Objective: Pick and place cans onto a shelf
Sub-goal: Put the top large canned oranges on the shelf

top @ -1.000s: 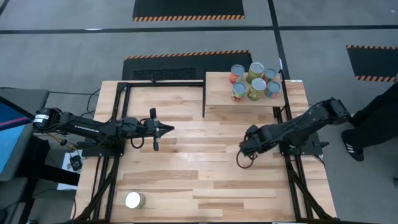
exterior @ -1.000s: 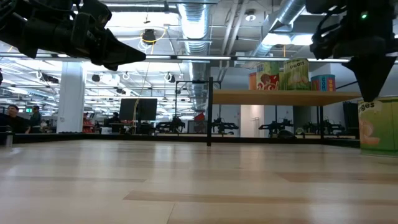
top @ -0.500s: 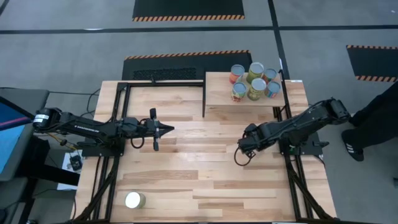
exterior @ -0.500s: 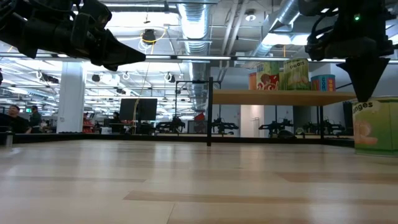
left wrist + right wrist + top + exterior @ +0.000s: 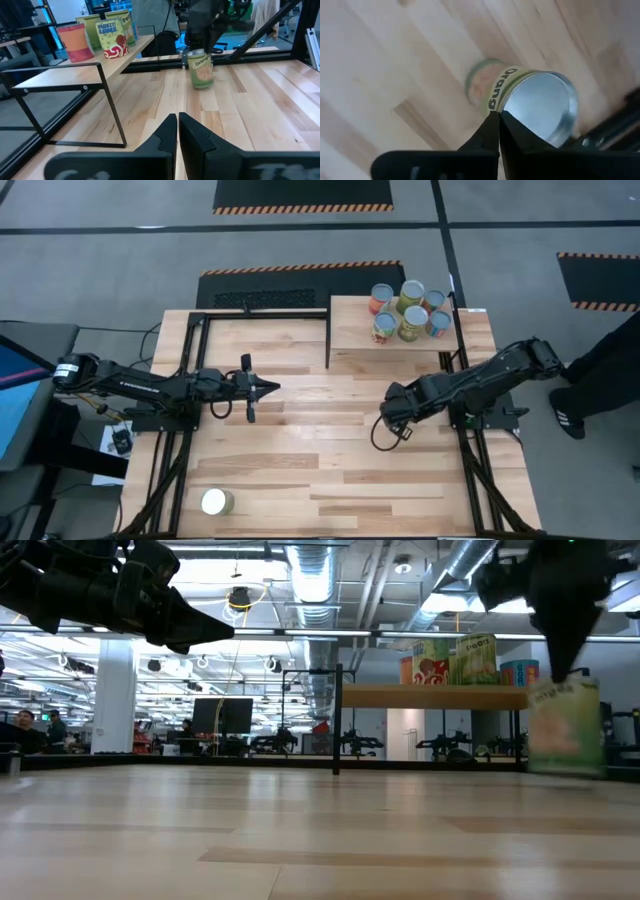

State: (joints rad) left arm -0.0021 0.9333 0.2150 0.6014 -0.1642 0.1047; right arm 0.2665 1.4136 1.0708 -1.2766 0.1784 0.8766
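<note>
I am watching the right gripper (image 5: 385, 418) hanging over the right-middle of the striped light-wood plank tabletop (image 5: 300, 450). Its fingers are pressing together on the rim of the silver lid of a green-and-yellow "Orange" tin can (image 5: 530, 100). In the low view that can (image 5: 565, 730) is showing right under the dark claw (image 5: 565, 645). From the left wrist view the can (image 5: 201, 70) is hanging over the planks, apart from the shelf.

The raised light-wood shelf board on its thin black frame (image 5: 350, 330) is occupying the far right corner, and a cluster of six labelled tins (image 5: 405, 310) is crowding its right half, leaving the left half bare. Open planks are lying between the can and the shelf's near edge.

The left gripper (image 5: 272, 387) is waiting at left-centre, fingers (image 5: 167, 132) pinched shut on nothing. One more silver-lidded tin (image 5: 216, 501) is standing near the near-left edge, well apart from everything.
</note>
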